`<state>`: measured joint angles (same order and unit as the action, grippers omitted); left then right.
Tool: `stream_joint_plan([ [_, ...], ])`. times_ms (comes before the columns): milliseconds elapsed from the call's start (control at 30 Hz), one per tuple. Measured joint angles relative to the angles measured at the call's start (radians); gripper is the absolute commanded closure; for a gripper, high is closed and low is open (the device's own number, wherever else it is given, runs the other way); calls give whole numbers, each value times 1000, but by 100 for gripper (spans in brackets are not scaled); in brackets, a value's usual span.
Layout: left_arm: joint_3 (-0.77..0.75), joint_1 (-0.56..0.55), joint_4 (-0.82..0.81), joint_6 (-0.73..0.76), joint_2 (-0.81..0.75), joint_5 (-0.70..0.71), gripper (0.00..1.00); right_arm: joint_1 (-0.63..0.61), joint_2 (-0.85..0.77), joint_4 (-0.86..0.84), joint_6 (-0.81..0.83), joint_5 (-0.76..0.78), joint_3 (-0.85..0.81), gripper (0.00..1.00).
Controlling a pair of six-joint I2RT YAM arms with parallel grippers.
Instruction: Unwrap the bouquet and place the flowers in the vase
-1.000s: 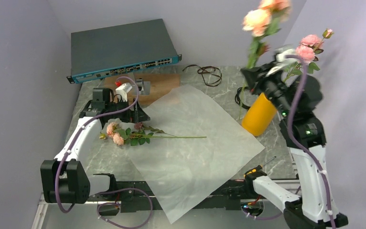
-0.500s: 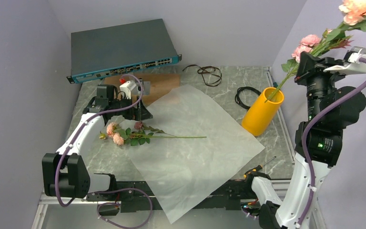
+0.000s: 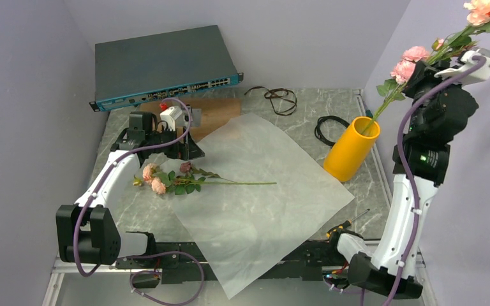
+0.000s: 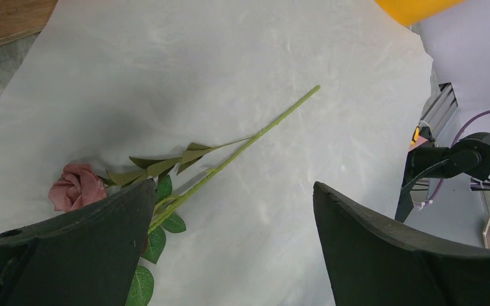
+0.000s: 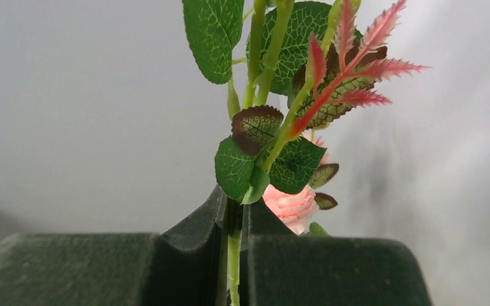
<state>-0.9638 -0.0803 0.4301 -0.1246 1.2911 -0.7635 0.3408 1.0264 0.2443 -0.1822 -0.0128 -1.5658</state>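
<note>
Hovering released above the desk (image 3: 332, 102), left end effector (image 4: 233, 191) over loose roses (image 3: 159, 180) lying on the white paper sheet (image 3: 255, 191), yellow vase (image 3: 349, 152) right of the sheet, right end effector (image 5: 233, 220) raised high, clenched on rose stems (image 5: 233, 252) whose tips reach the vase mouth

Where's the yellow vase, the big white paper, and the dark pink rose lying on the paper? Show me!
the vase (image 3: 349, 152): top camera view, middle of its yellow side.
the paper (image 3: 265, 210): top camera view, a bare patch near its middle.
the rose (image 4: 76, 187): left wrist view, on its petals.
</note>
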Motion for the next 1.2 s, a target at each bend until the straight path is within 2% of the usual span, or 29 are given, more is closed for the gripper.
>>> stream_joint_plan([
  [367,0,-1,9,17,-5,0,1,1,26,-101,18,-23,286,100],
  [700,0,-2,10,36,-11,0,1,1,-45,-114,48,-106,482,99],
  [1100,0,-3,29,46,-11,1,1,1,-87,-48,73,-146,579,76],
  [1200,0,-3,37,54,-11,1,0,1,-92,-3,66,-145,584,63],
])
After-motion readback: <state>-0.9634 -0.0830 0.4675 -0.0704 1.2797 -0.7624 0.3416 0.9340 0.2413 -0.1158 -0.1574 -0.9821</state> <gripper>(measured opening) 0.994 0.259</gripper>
